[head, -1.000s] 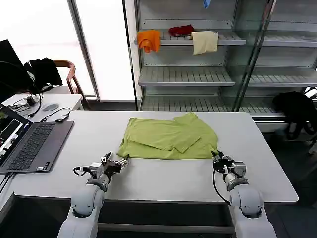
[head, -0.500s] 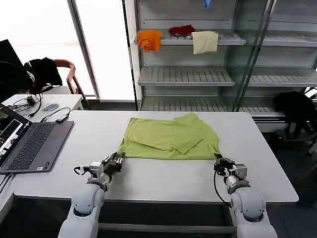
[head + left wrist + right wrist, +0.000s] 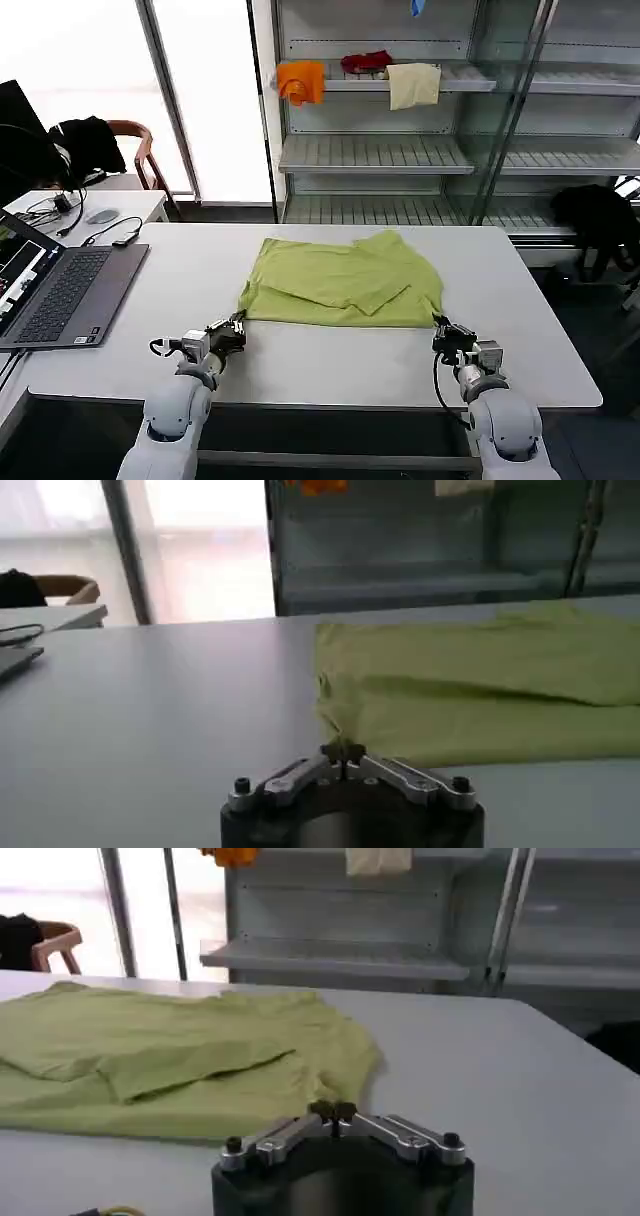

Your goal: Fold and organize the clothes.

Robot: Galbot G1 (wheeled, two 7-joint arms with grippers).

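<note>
- Head view, far left: a laptop point(image 3: 55, 290) sits at the bench point(image 3: 330, 365) edge, well apart from the shirt, so it leaves the work area free.
- The left hand point(image 3: 232, 331) lies low on the bench at the near-left corner of the T-shirt point(image 3: 345, 283). In the left wrist view its fingers point(image 3: 345, 750) are pressed together with a nip of green hem between them, so it is closed on the T-shirt point(image 3: 480, 695), likely to have a hold for lifting or dragging that edge.
- The T-shirt lies mid-bench, spread fairly flat, with one sleeve or flap already turned over onto the body; I judge the folding partly done.
- The right hand point(image 3: 447, 333) sits at the near-right corner. In the right wrist view its fingers point(image 3: 334, 1111) meet, touching the T-shirt point(image 3: 160, 1058) edge; it looks closed on the cloth, mirroring the left so both corners can move together.
- Behind, the shelf point(image 3: 400, 80) carries orange, red and cream cloths, apart from this job.
</note>
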